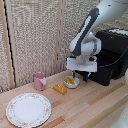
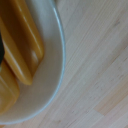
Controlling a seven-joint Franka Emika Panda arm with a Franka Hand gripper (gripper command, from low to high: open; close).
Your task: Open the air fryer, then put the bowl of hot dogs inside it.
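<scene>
A: Setting: pale wooden table (image 1: 90, 107) with visible plank grain, backed by a woven, mesh-like screen (image 1: 35, 35) in tan. You are looking at it from the exterior view.

B: What can you not make out?

A: Your gripper (image 1: 80, 76) sits low over the bowl (image 1: 72, 83), and its fingers hang in plain view below the white body. They stand wide apart, but I cannot tell whether they touch the rim. The wrist view gives no help: it shows only a dark smear at one edge.

B: And the bowl itself?

A: Small, round, white, smooth-walled. It stands on the table just in front of the air fryer (image 1: 112, 55), toward the exterior view's left of it. In the wrist view the bowl's rim (image 2: 61, 55) is cut off, a curved arc only, with the hot dogs (image 2: 25, 40) lying inside as blurred, glossy yellow-orange cylinders.

B: The air fryer?

A: Glossy black, boxy, rounded edges, cropped by the exterior view's right edge. Your arm hides its front; the handle cannot be made out.

B: Other items?

A: A yellow-orange block (image 1: 60, 89) near the bowl, a pink mug (image 1: 39, 80) further to the exterior view's left, and a large plate (image 1: 28, 109) with patterned rim nearest the camera.
</scene>
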